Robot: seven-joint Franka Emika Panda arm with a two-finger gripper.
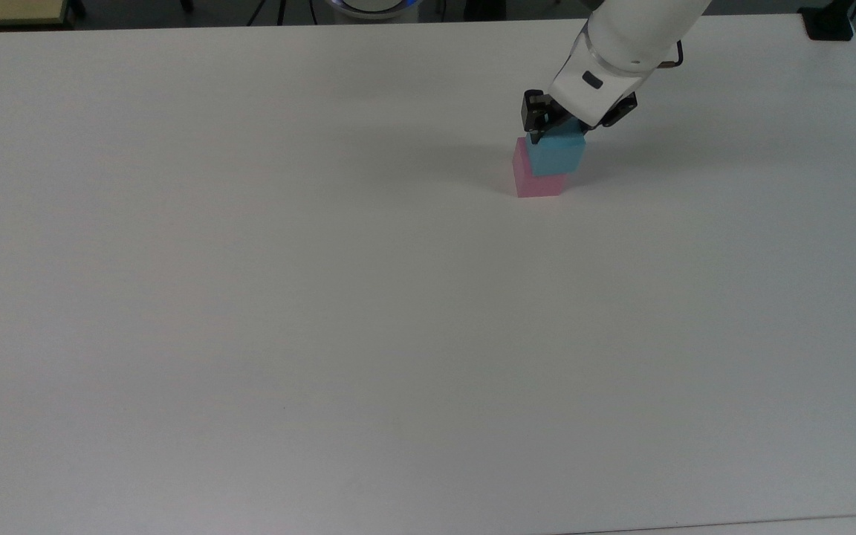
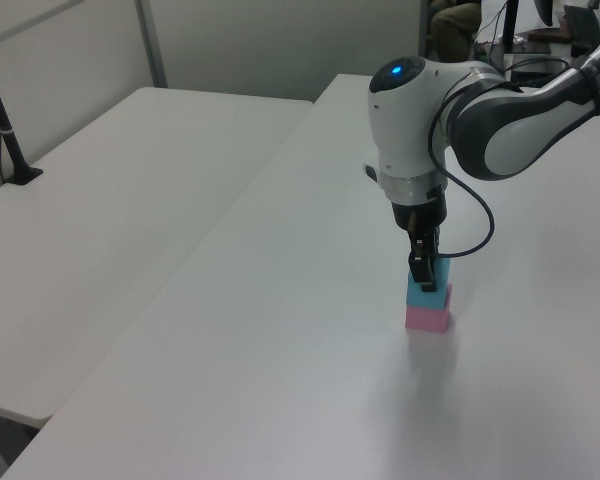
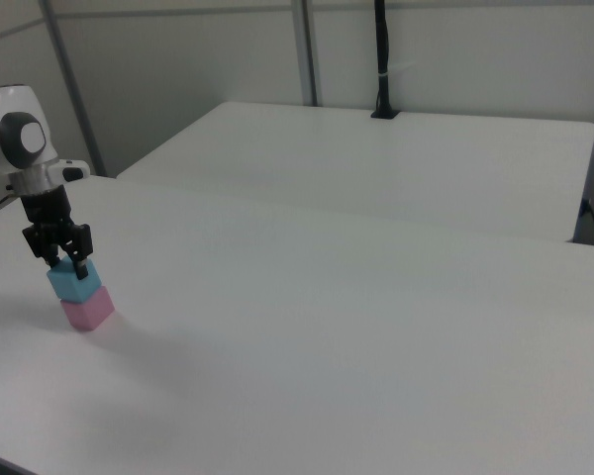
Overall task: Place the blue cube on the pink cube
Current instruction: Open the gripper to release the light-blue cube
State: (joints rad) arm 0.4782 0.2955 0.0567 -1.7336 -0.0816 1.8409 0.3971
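The blue cube [image 1: 556,155] is set on the pink cube [image 1: 536,184], overhanging slightly toward three o'clock in the top view. It is clamped between the jaws of the gripper [image 1: 558,128]; release and withdrawal are judged to remain.

In the top view the blue cube [image 1: 556,154] covers most of the pink cube [image 1: 528,183], and the pincer [image 1: 560,131] hides the blue cube's far edge. The arm [image 1: 640,30] is cut off at the top view's upper edge, and at the left edge in the right view.

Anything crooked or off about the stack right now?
Slightly: the small sky-blue cube sits on the pale pink cube shifted toward the top view's right, not flush. The gripper holds it.
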